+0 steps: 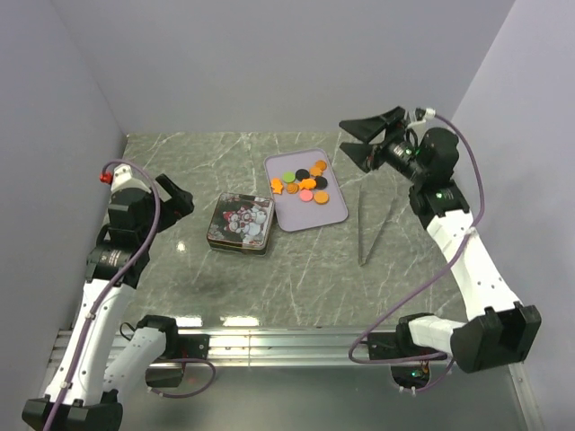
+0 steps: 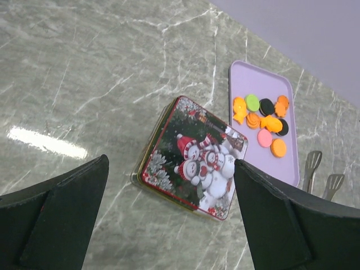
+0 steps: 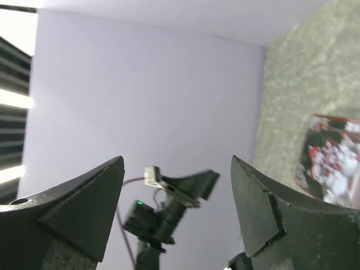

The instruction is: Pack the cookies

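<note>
Several cookies (image 1: 304, 182), orange, black, lime green and pink, lie on a lavender tray (image 1: 316, 216) at the table's far middle. They also show in the left wrist view (image 2: 264, 121) on the tray (image 2: 250, 79). A closed square tin with snowmen (image 1: 241, 223) sits left of the tray, and the left wrist view shows it too (image 2: 194, 160). My left gripper (image 1: 180, 197) is open and empty, raised left of the tin (image 2: 170, 169). My right gripper (image 1: 357, 139) is open and empty, raised behind the tray's right corner, pointing left (image 3: 177, 160).
Metal tongs (image 1: 370, 224) lie on the marble table right of the tray, and their tips show in the left wrist view (image 2: 320, 175). Purple walls close in the left, back and right sides. The tin (image 3: 332, 163) shows at the right edge of the right wrist view.
</note>
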